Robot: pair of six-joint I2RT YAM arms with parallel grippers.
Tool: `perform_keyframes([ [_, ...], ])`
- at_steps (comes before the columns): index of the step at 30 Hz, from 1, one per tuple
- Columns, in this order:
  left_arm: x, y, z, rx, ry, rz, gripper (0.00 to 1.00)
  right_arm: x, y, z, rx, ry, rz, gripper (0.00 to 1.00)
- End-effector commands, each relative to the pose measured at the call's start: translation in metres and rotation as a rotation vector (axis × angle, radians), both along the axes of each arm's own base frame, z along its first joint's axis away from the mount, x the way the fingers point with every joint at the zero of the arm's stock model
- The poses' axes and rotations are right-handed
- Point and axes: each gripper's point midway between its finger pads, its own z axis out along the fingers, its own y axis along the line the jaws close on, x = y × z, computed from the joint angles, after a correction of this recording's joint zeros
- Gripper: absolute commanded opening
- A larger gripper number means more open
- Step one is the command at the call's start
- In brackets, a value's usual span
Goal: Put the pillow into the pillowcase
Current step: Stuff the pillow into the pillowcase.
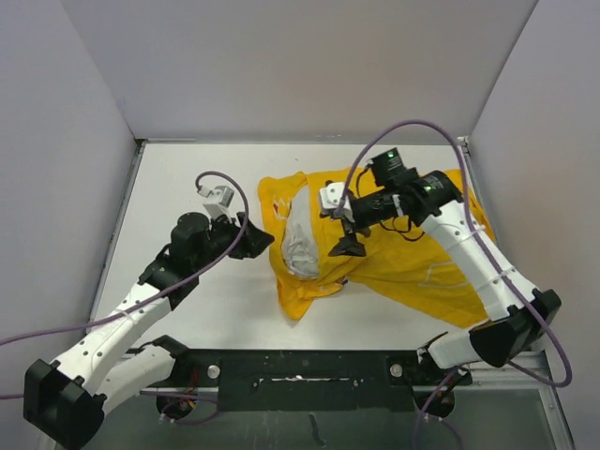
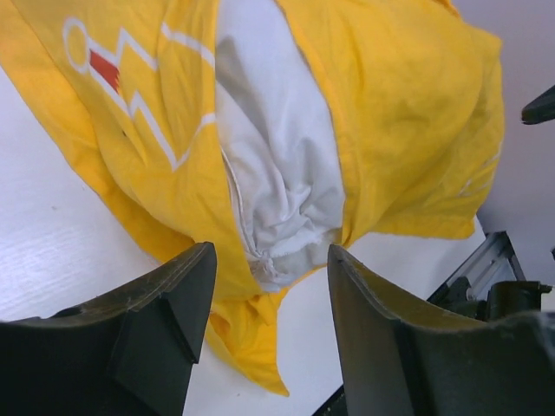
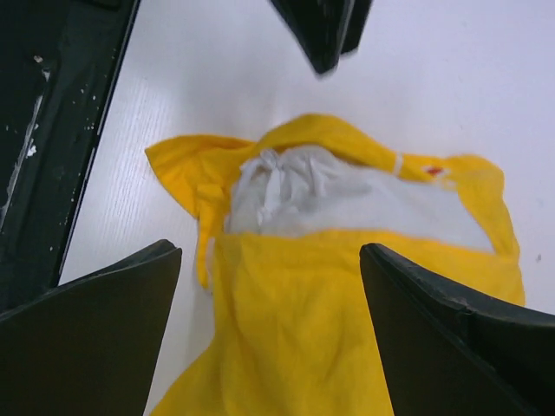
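- Your left gripper (image 1: 255, 240) is hovering left of centre in the top view, just beside the yellow cloth, with its fingers spread and gripping nothing.
- Your right gripper (image 1: 347, 246) is hanging over the pillowcase (image 1: 412, 267) right of centre, its fingers standing wide apart and likewise carrying nothing.
- Between the two, the pillow (image 1: 298, 239) is showing as a white strip through the case's mouth at the centre of the frame. Yellow cloth is wrapping it on both sides, so by the look of it the pillow is mostly in but not covered.
- In the left wrist view a bunched white end is poking out at lower centre, past the yellow hem. That looks like the spot you are working on.
- You are likely closing the mouth over that end. Try pinching only the yellow hem with one gripper while the other is pressing the pillow deeper, toward the right of the top view.
- Be watching for a grip that is catching both layers, since white and yellow are lying in contact at the hem.
- Nearer the front, the case's loose flap is lying toward lower centre on the table (image 1: 187, 178); smoothing it can wait.
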Motion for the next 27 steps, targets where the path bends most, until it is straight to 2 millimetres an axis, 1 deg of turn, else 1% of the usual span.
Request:
perform_keyframes([
  [1,-0.001,-0.024,-0.01,0.017,0.065,-0.047,0.52,0.012,0.052,-0.012,-0.078,0.0,0.079,0.88],
  [3,0.005,-0.032,-0.019,0.031,0.076,-0.058,0.52,0.021,0.072,-0.027,-0.118,0.005,0.088,0.88],
  [6,0.018,-0.038,-0.031,0.045,0.09,-0.047,0.53,0.035,0.095,-0.057,-0.176,0.012,0.071,0.86],
  [8,0.027,-0.035,-0.04,0.06,0.1,-0.016,0.54,0.051,0.099,-0.082,-0.234,0.022,0.007,0.78],
  [9,0.032,-0.032,-0.044,0.059,0.107,0.003,0.55,0.061,0.097,-0.092,-0.257,0.021,-0.04,0.73],
  [11,0.039,-0.027,-0.05,0.046,0.115,0.027,0.55,0.076,0.085,-0.115,-0.288,0.031,-0.106,0.59],
  [12,0.043,-0.025,-0.052,0.039,0.117,0.037,0.55,0.082,0.077,-0.123,-0.298,0.035,-0.139,0.5],
  [13,0.047,-0.024,-0.055,0.037,0.123,0.042,0.54,0.085,0.07,-0.13,-0.301,0.048,-0.163,0.37],
  [15,0.051,-0.027,-0.058,0.026,0.133,0.031,0.54,0.085,0.058,-0.139,-0.293,0.074,-0.186,0.21],
  [16,0.052,-0.03,-0.061,0.017,0.143,0.019,0.53,0.083,0.055,-0.143,-0.28,0.092,-0.189,0.15],
  [17,0.054,-0.035,-0.06,-0.003,0.143,0.003,0.53,0.076,0.05,-0.15,-0.275,0.12,-0.186,0.1],
  [19,0.056,-0.044,-0.062,-0.029,0.159,-0.025,0.51,0.07,0.045,-0.159,-0.252,0.158,-0.187,0.06],
  [22,0.058,-0.05,-0.064,-0.049,0.179,-0.042,0.5,0.071,0.036,-0.168,-0.223,0.211,-0.203,0.04],
  [27,0.06,-0.061,-0.062,-0.099,0.187,-0.07,0.53,0.078,0.024,-0.162,-0.158,0.254,-0.241,0.04],
])
